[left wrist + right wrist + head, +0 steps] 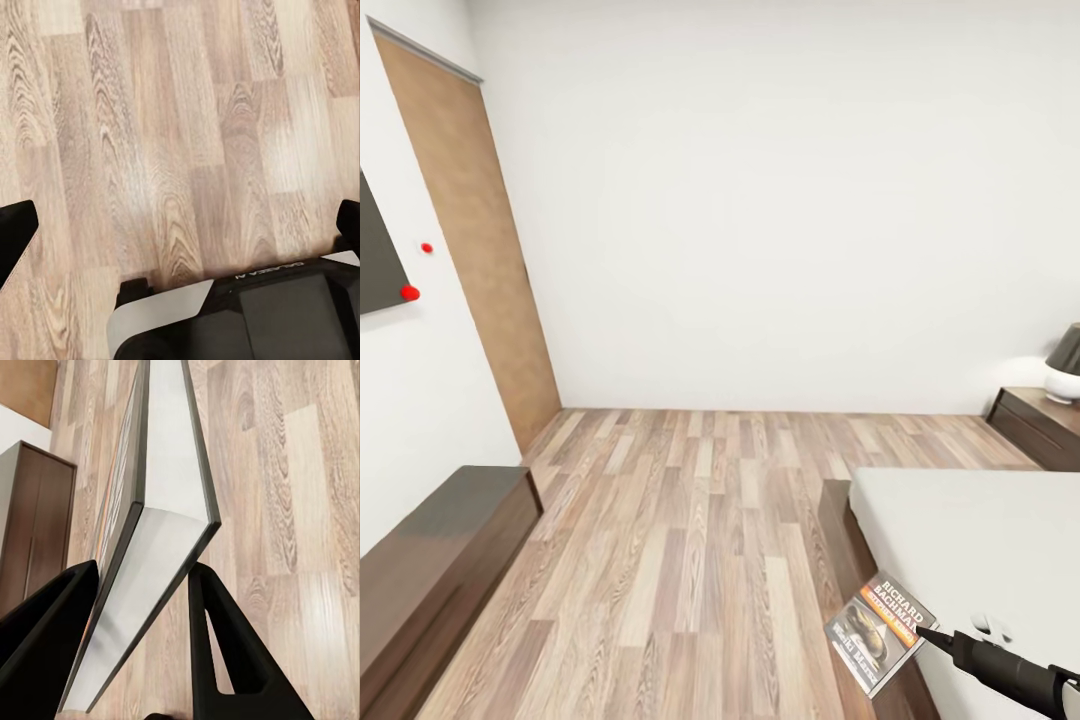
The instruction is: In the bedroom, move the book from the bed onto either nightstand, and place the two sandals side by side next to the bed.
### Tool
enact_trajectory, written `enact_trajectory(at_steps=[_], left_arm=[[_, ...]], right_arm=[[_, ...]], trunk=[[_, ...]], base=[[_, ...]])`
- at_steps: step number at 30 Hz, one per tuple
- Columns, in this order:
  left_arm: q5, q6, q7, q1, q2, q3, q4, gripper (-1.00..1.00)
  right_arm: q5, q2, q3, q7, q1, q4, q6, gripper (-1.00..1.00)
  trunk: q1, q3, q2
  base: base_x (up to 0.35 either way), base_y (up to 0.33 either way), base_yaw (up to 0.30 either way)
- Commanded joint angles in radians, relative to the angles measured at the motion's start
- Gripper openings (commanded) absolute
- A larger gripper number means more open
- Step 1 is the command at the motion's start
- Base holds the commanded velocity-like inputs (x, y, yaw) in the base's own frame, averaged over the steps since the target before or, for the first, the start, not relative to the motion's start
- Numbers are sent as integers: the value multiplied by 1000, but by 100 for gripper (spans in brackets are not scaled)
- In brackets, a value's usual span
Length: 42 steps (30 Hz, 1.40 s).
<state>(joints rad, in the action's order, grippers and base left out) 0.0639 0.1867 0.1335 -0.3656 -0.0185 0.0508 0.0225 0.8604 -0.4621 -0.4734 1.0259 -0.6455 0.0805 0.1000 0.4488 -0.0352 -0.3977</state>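
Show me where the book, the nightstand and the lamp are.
book (880, 632), head view, on its front cover.
nightstand (1038, 424), head view, on its drawer front.
lamp (1063, 382), head view, on its white base.

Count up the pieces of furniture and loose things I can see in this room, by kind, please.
Bed: 1
Nightstand: 1
Lamp: 1
Long dark bench: 1
Door: 1
Book, held in the right gripper: 1
Total: 6

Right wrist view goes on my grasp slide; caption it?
Right hand pinches the book by its edge between both fingers, above the wood-plank floor.
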Motion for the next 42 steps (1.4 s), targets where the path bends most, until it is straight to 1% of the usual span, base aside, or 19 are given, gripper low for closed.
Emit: enact_trajectory(at_steps=[1,33,42], left_arm=[[7,5,-2,-1,0,4,-1,100],[7,5,-2,-1,0,4,-1,100],[6,5,-2,-1,0,4,-1,100]], right_arm=[[11,0,-1,6,-2,2,10,-100],[11,0,-2,5,-2,2,10,-100],[11,9,-1,6,-2,2,10,-100]], trunk=[[1,-2,-2],[1,-2,-2],[1,-2,-2]], base=[[311,0,0],[308,0,-1],[290,0,-69]])
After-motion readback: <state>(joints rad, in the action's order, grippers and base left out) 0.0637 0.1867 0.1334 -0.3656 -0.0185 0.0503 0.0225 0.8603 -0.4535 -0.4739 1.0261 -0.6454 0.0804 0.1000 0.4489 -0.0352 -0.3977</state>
